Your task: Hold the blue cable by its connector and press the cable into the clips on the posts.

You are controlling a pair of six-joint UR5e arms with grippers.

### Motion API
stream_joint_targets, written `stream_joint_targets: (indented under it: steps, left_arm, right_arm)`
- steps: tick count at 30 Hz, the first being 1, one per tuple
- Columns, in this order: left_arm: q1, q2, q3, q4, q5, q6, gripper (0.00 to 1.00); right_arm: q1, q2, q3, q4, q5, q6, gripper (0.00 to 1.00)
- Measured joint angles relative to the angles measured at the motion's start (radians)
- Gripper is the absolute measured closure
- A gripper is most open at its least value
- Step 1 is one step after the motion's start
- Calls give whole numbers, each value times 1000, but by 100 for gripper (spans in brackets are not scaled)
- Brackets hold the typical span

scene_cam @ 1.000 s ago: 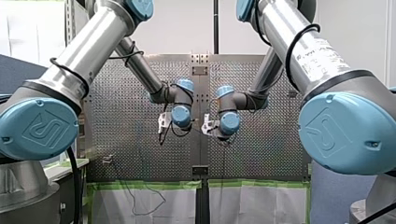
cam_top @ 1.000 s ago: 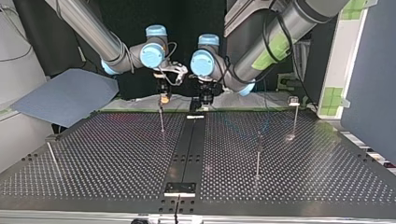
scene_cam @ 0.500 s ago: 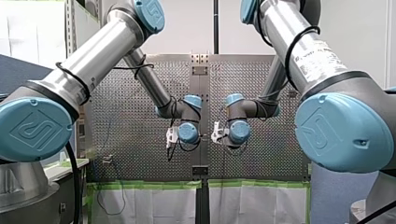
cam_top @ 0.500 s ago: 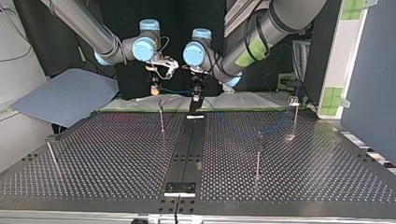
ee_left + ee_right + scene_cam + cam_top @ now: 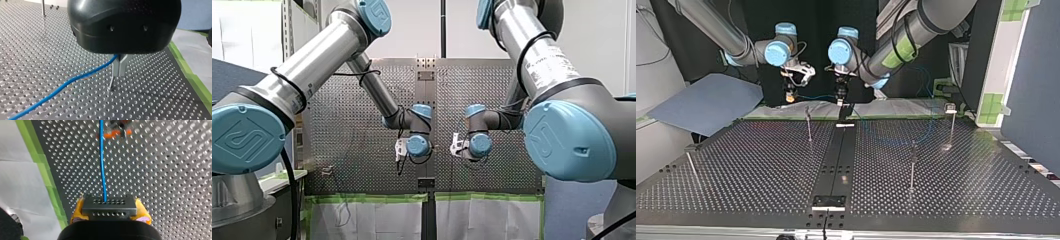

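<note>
Your left pincer [image 5: 119, 67] pinches the blue cable [image 5: 75, 79]; your right pincer [image 5: 110, 213] clamps its connector [image 5: 109, 206] between yellow pads [image 5: 143, 213]. The cable hangs above the tabletop [image 5: 761, 165], seated on none of the posts [image 5: 808, 125] that I can see. By my judgement, all the pressing-in lies ahead.

Silver tubes [image 5: 314, 52], blue joint caps [image 5: 246, 139] — black cables [image 5: 288, 79], yellow-padded right gripper [image 5: 109, 208]

On the table [image 5: 761, 165] wide gaps lie between four thin obstacles: the far post [image 5: 808, 125], the middle post [image 5: 912, 167], the right post [image 5: 951, 124], the leaning left post [image 5: 692, 170]; the blue cable [image 5: 816, 97] bars the span between my right gripper [image 5: 790, 97] and my left gripper [image 5: 840, 100].
</note>
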Motion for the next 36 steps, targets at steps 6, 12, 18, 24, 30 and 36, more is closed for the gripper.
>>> stream_joint_targets:
  steps: [6,12,18,24,30,36]
  left_arm:
    - [-8,0,0,1,-11,-12,100]
    - [-14,-8,10,-1,-29,-23,100]
    - [-30,-54,58,-37,-58,-22,100]
    - [-54,-87,110,-46,-105,-22,100]
    - [-76,-120,164,-59,-155,-21,100]
    - [-90,-155,207,-40,-195,-21,100]
  right_arm:
    - [-48,0,2,-49,-52,-2,100]
    - [-60,1,2,-82,-107,-5,100]
    - [-62,1,2,-86,-129,-6,100]
    - [-65,1,1,-86,-137,-14,100]
    - [-74,2,1,-85,-176,-19,100]
    - [-97,3,1,-83,-223,-23,100]
